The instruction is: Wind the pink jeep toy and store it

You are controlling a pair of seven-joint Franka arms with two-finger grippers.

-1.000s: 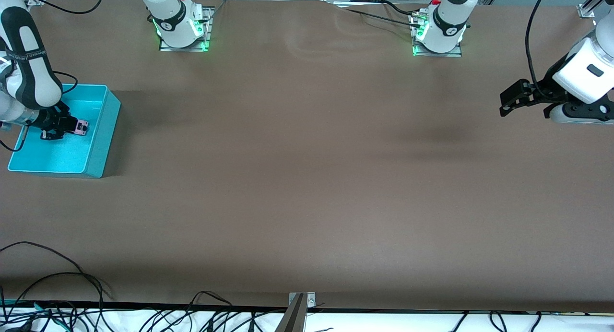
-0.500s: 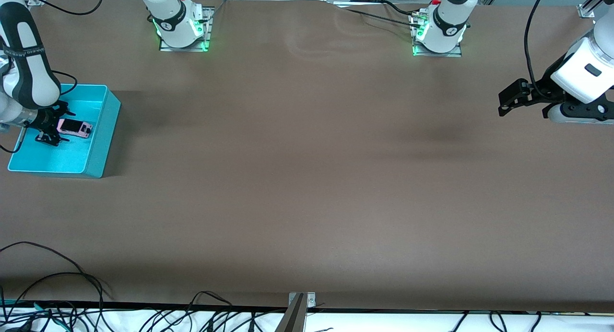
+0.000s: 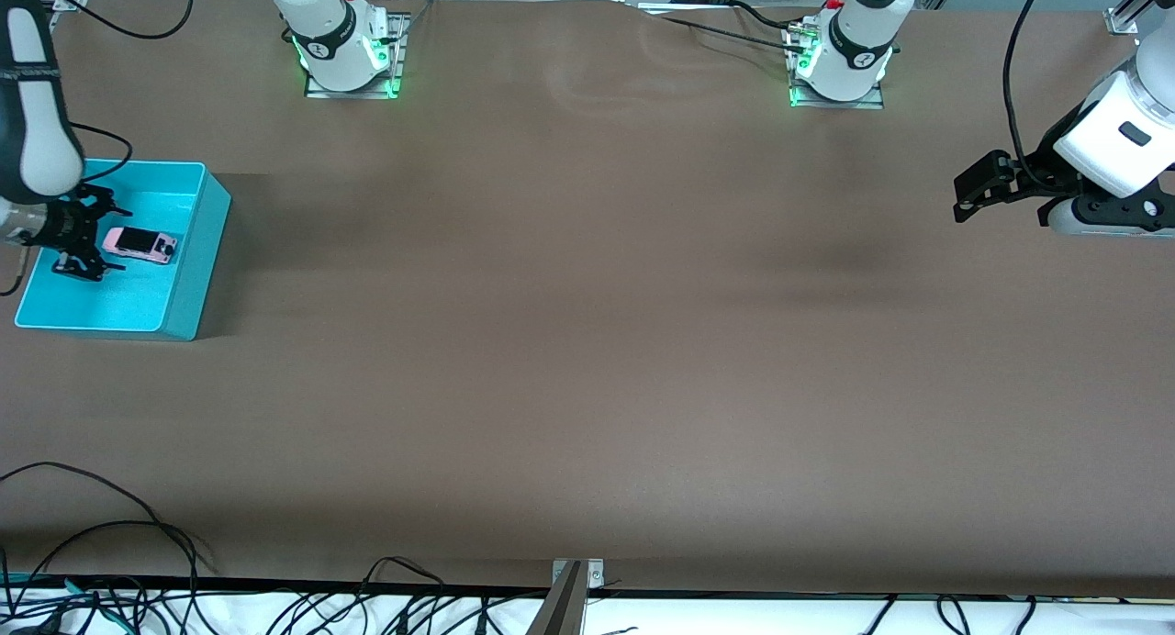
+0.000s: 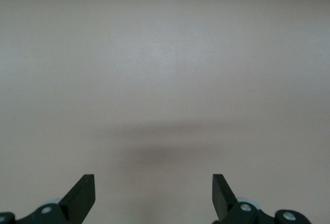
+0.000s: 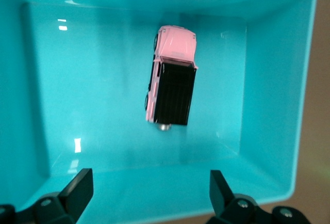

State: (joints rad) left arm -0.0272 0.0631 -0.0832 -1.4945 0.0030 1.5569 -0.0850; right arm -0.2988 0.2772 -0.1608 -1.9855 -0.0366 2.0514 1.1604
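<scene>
We see the table (image 3: pixel 587 341) bare save for the bin (image 3: pixel 197 277) at the right arm's end. In the bin rests the jeep (image 3: pixel 139 243), on its wheels on the bin floor, touching neither gripper. Our right gripper (image 3: pixel 75 242) hangs over the bin with its fingers spread and empty; the jeep lies just beside it, toward the table's middle. In the right wrist view the jeep (image 5: pixel 171 82) sits ahead of the open fingers, its long axis pointing away from them. Storing looks done, so we judge that the right arm need only lift clear. Our left gripper (image 3: pixel 984 187) waits, open and empty, over bare table at the left arm's end.
</scene>
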